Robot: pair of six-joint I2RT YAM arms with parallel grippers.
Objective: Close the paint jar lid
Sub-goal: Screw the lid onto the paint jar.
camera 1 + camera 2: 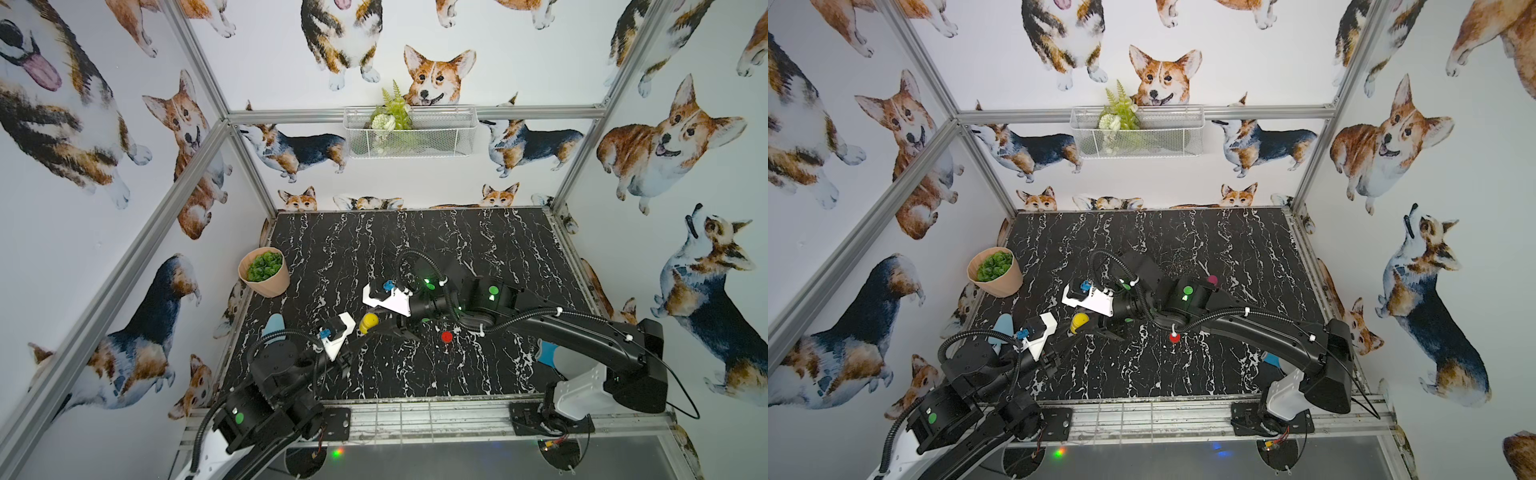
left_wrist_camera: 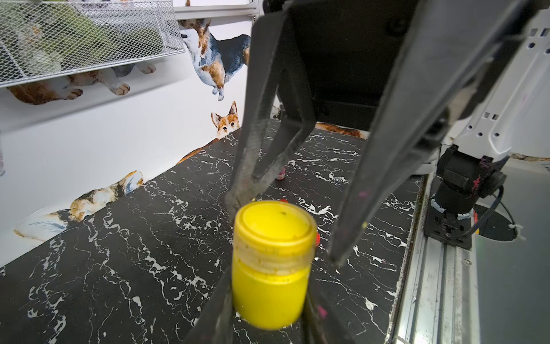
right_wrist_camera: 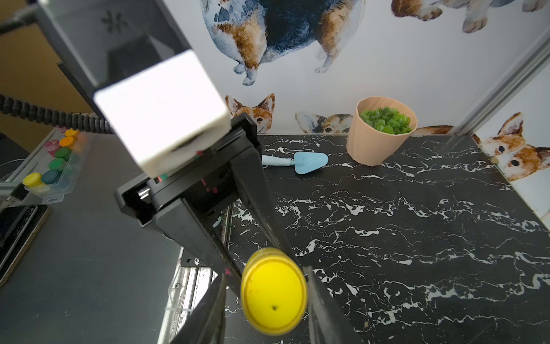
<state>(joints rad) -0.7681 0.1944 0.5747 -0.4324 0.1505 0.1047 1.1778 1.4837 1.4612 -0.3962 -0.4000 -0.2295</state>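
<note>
Jar is near the front-middle of the tabletop in both top views, yellow, caught between the two arms. Left gripper comes in from front-left, right gripper from the right. Red cap lies apart to the right, not involved.

Left wrist view: left jaws clamped on the jar body, low down. Can't tell if the base touches the tabletop. Lid is already on the mouth and looks level, with a clear skirt over the neck smeared with paint. Right gripper's fingers straddle the lid: one touches its far edge, the other stands off with a gap.

Right wrist view: lid is face-on between the right jaws, round, bright yellow, one small dark speck. One finger is at the rim, with a gap on the other side. So the right jaws are spread around the lid, not pinching it.

Progress guess: lid placed, likely late in the task. Left to do: pinch the lid, twist until tight, let go. Can't tell whether the threads are fully seated.
</note>
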